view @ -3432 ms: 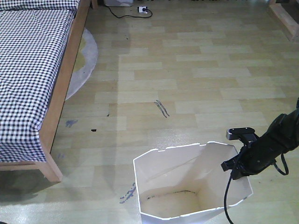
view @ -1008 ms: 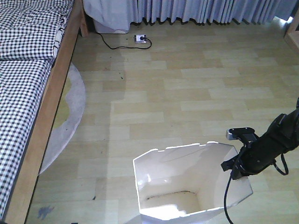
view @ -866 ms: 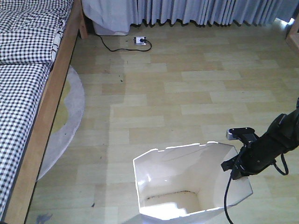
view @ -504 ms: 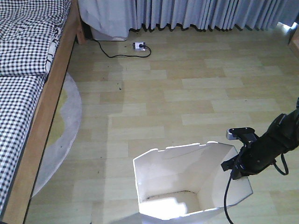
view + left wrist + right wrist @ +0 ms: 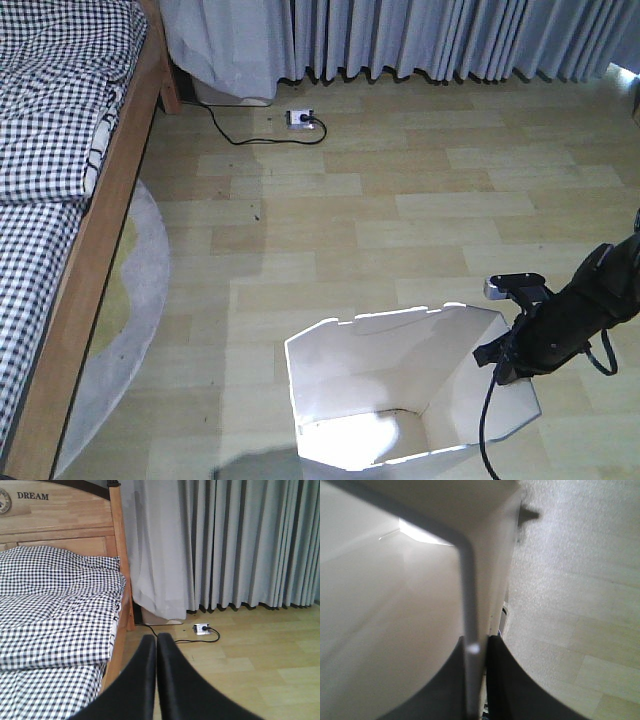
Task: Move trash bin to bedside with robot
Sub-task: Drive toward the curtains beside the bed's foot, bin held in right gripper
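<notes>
The white trash bin [image 5: 400, 390] stands low in the front view, its inside bare. My right gripper [image 5: 503, 365] is shut on the bin's right wall; in the right wrist view the thin rim [image 5: 468, 605] runs between the two black fingers [image 5: 497, 680]. The bed [image 5: 60, 150] with checked bedding and a light wooden frame fills the left edge of the front view, well left of the bin. In the left wrist view my left gripper [image 5: 156, 642] is shut on nothing, pointing toward the bed [image 5: 55, 605] and its headboard.
Grey curtains [image 5: 430, 35] hang along the far wall. A white power strip [image 5: 301, 120] with a black cable lies on the wooden floor near the bed's head. A round pale rug [image 5: 125, 330] sticks out from under the bed. A black cable [image 5: 487, 420] dangles from the right arm.
The whole view has moved forward along the bed toward the curtains: floor, rug and power strip slid down the frame. The bin and right gripper keep the same place in the view.
</notes>
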Robot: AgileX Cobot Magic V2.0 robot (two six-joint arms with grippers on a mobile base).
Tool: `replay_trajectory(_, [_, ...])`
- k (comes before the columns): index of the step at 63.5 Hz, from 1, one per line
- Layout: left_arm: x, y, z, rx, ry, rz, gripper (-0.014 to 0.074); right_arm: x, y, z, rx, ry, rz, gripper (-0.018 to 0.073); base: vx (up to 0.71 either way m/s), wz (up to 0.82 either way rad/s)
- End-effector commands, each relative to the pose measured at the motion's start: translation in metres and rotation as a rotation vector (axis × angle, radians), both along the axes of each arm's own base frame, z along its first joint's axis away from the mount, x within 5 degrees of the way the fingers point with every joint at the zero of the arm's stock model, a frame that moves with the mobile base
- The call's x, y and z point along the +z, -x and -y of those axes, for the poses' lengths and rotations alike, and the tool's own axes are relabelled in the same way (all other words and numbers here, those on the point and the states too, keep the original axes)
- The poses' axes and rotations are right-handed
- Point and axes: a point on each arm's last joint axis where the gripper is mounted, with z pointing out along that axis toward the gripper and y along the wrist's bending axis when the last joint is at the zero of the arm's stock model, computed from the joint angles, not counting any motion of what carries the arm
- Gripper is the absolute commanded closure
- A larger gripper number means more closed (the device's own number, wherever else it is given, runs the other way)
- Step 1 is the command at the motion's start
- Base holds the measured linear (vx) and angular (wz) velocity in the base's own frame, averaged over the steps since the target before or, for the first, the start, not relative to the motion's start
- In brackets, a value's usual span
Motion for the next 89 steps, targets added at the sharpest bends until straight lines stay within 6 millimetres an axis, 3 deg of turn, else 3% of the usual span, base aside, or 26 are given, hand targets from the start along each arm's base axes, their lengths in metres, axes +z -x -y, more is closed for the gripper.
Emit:
replay_trajectory(1, [0.0139, 0.0014, 0.0003, -0.003, 0.004, 0.098, 0.0603, 0.0225, -0.0058, -0.0051, -0.008, -0.066, 0.016, 0.0566, 0.27, 0.01])
replay_trajectory(89, [0.0139, 0.0014, 0.0003, -0.003, 0.004, 0.098, 0.0603, 0.0225, -0.0058, -0.0051, -0.008, -0.066, 0.016, 0.0566, 0.23, 0.00])
